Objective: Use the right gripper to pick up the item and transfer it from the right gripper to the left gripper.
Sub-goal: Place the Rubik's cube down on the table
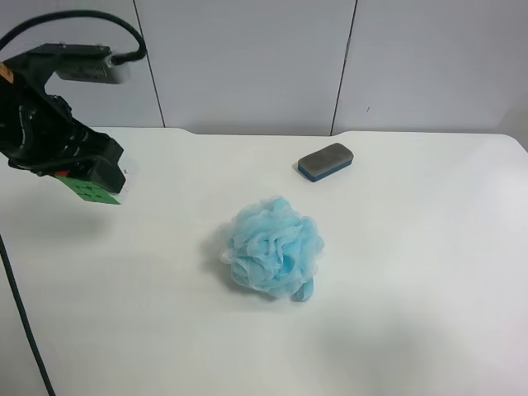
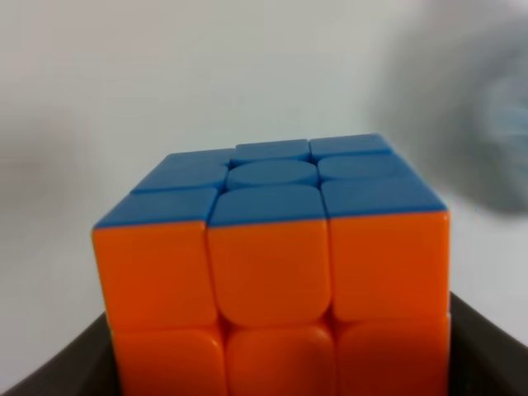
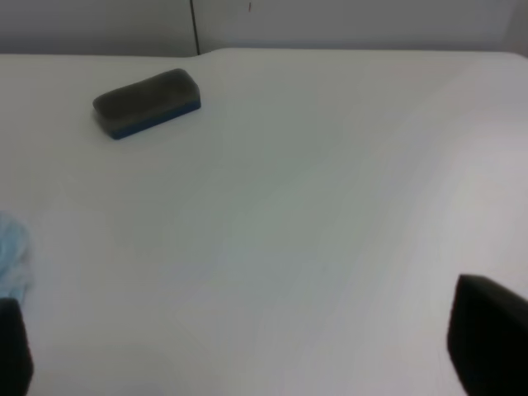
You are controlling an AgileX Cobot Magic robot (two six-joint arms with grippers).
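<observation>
The puzzle cube (image 1: 93, 191) is held in the air over the table's left side by my left gripper (image 1: 91, 177), the black one with a grey block and looping cable at the exterior high view's left. A green face and a bit of red show there. In the left wrist view the cube (image 2: 272, 272) fills the frame with orange and blue faces, between dark fingers (image 2: 58, 375). My right gripper (image 3: 247, 346) is open and empty over bare table, with only its finger tips (image 3: 491, 330) showing. It is out of the exterior high view.
A fluffy light-blue bath sponge (image 1: 274, 247) lies mid-table; its edge shows in the right wrist view (image 3: 12, 256). A grey-and-blue eraser (image 1: 327, 161) lies further back, also in the right wrist view (image 3: 148, 101). The white table (image 1: 412, 289) meets a grey wall behind.
</observation>
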